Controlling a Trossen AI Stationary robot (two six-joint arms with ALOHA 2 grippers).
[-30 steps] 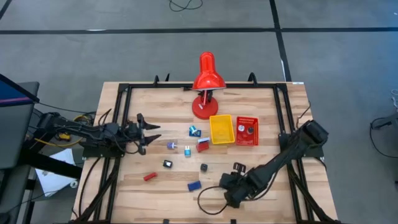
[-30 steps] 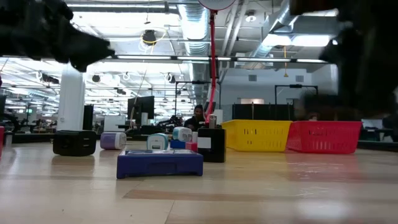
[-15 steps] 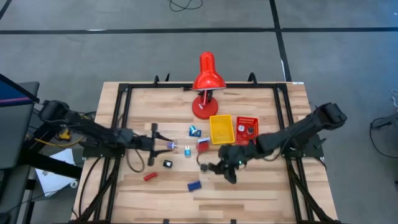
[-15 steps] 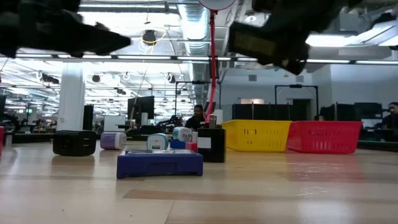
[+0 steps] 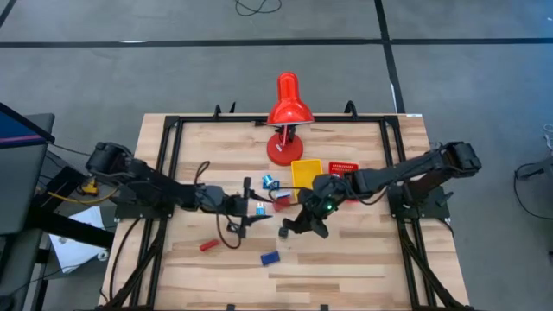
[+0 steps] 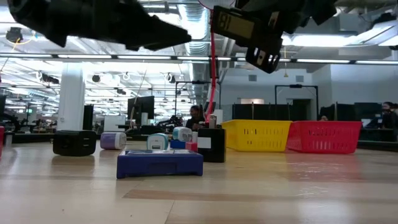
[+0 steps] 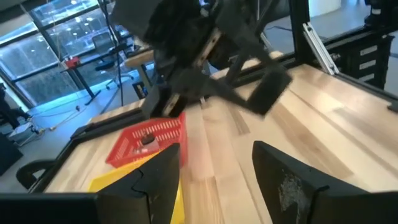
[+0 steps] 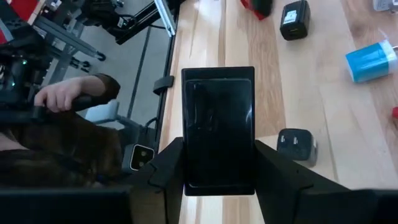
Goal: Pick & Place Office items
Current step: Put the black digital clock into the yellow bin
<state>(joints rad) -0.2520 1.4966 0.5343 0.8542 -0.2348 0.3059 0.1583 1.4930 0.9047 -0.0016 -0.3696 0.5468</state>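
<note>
Wooden table (image 5: 363, 250), flat black block (image 8: 217, 127).

Both arms are dark, pretty much all black: chunky jointed links with loose black cables looping off them. The left arm (image 5: 155, 186) on the left of the high view has a bit of yellow-orange wiring near its base, and the right arm (image 5: 406, 173) shows a tiny green light by its wrist around frame centre. The wrist views show flat, matte black fingers (image 7: 292, 180) with squared-off edges.
</note>
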